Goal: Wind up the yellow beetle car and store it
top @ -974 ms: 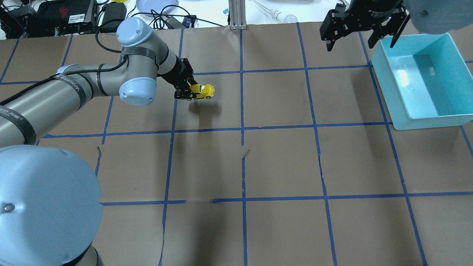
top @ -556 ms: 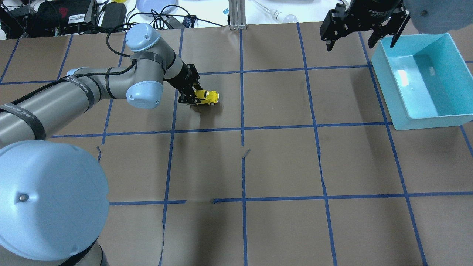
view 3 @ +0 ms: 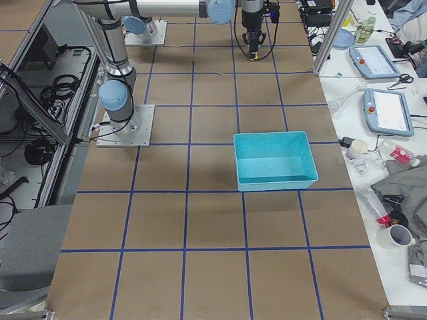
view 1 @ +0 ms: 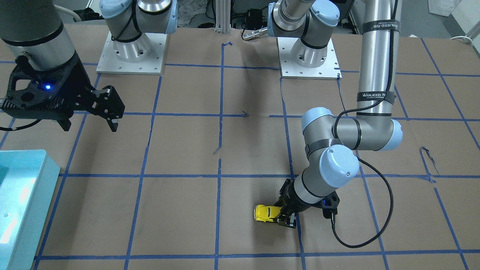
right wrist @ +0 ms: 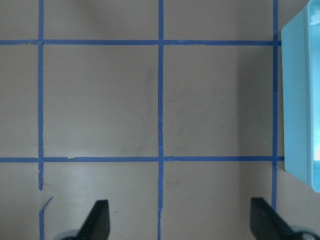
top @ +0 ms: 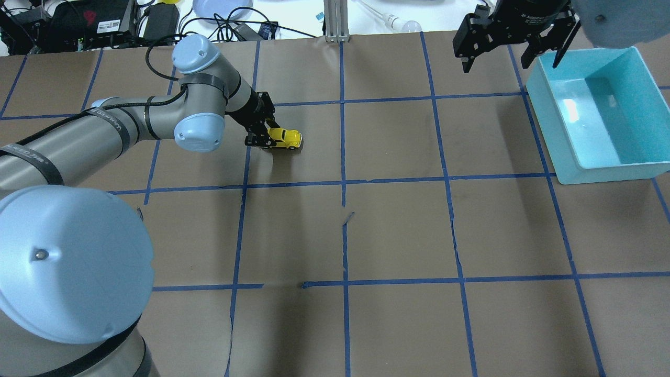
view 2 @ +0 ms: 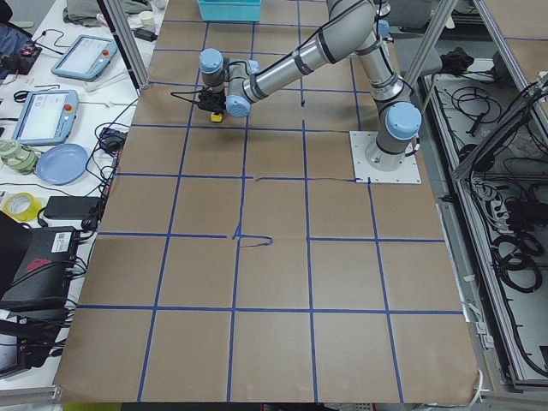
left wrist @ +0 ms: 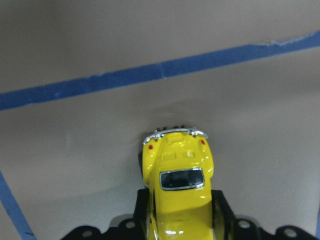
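The yellow beetle car (top: 286, 138) rests with its wheels on the brown paper in the far left-centre square. My left gripper (top: 272, 137) is shut on the car's sides from the left. The front-facing view shows the same grip (view 1: 279, 216) on the car (view 1: 264, 212). In the left wrist view the car (left wrist: 178, 185) sits between the black fingers with its tail pointing away. My right gripper (top: 510, 55) hangs open and empty at the far right, beside the teal bin (top: 607, 175); its fingertips (right wrist: 100, 215) stand wide apart over bare paper.
The teal bin (view 1: 41, 176) is empty and stands at the right edge (view 3: 273, 185). Cables, a blue plate (top: 220, 8) and electronics lie beyond the far table edge. An aluminium post (top: 335, 21) stands at the far centre. The paper has small tears (top: 348, 215).
The left gripper lowered the car from just above the paper onto it, moving right, then drew it back a little to the left along the paper. The right arm has not moved.
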Tool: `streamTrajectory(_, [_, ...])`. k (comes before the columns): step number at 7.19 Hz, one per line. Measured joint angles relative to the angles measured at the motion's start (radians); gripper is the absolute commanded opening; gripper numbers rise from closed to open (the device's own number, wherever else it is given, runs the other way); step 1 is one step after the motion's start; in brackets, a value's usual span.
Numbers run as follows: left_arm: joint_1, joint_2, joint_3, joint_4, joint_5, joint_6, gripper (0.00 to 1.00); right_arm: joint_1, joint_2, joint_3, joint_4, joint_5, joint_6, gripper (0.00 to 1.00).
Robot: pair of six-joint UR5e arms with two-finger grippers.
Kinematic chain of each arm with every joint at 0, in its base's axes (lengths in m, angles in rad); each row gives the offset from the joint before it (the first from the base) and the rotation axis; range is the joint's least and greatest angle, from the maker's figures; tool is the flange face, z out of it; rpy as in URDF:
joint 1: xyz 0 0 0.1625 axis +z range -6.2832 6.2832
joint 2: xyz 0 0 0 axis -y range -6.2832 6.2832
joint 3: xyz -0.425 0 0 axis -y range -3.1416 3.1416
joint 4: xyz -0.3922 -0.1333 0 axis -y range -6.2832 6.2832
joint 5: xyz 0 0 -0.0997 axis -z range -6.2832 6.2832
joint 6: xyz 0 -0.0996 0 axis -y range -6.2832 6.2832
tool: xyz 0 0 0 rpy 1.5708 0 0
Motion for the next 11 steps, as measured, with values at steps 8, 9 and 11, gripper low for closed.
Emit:
streamTrajectory(8, [0.147,0.005,-0.002,-0.004,0.039,0.153,0.00,0.000,0.005,0.001,0.000,0.001,0.000,1.00])
streamTrajectory(9, [0.173,0.007,-0.005,-0.004,0.052,0.187,0.00,0.000,0.005,0.001,0.000,0.001,0.000,1.00])
streamTrajectory(11, [0.226,0.013,-0.013,-0.006,0.063,0.236,0.00,0.001,0.006,0.002,0.000,0.003,0.000,1.00])
